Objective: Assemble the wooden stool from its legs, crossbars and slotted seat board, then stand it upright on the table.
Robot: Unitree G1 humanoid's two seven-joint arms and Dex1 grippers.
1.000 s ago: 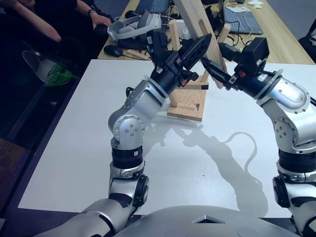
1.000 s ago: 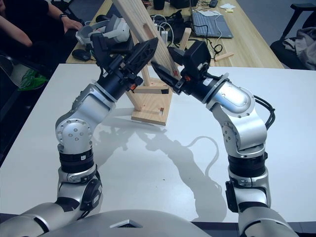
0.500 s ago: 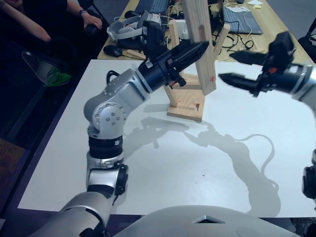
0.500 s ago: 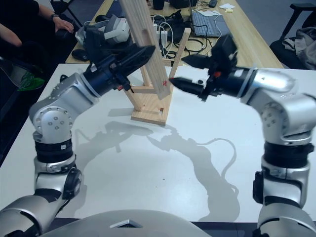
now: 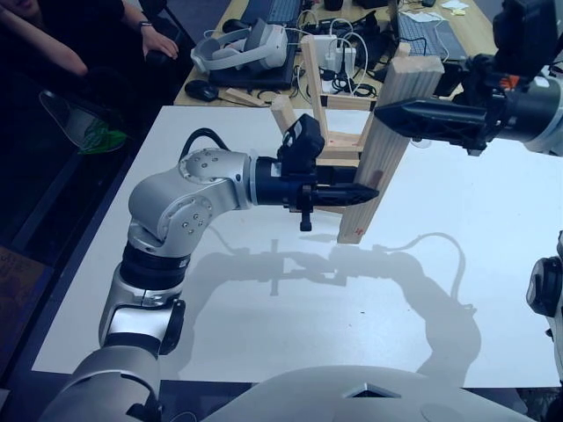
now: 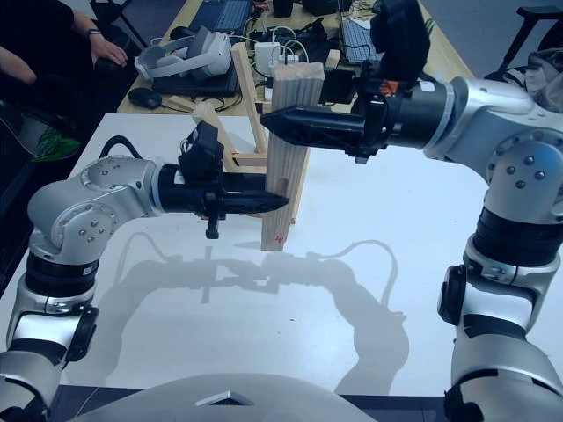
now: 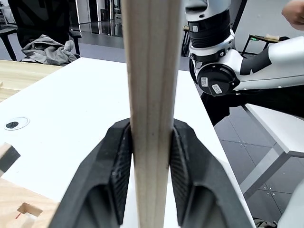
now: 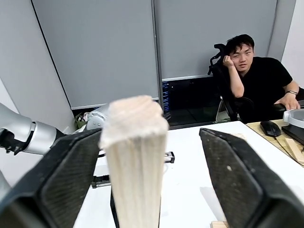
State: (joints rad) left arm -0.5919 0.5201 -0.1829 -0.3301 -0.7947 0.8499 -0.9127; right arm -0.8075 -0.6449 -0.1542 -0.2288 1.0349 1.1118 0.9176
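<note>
Seat board [image 5: 387, 149] is held in the air above the white table [image 5: 264, 308]. Its long axis runs nearly straight up, with the top end leaned a little toward the robot's right. Legs [image 5: 313, 83] and crossbars [image 5: 347, 102] are seen in a separate frame behind it, toward the cluttered desk [image 5: 493, 44]. The lower half of the board is clamped by the left gripper [image 5: 371, 188], which is set level. Both fingers [image 7: 114, 161] are pressed flat against the board's two faces. The top end is straddled by the right gripper [image 5: 380, 112], spread wide. One finger [image 8: 61, 175] is set close beside the wood, and the other is seen well apart from it.
</note>
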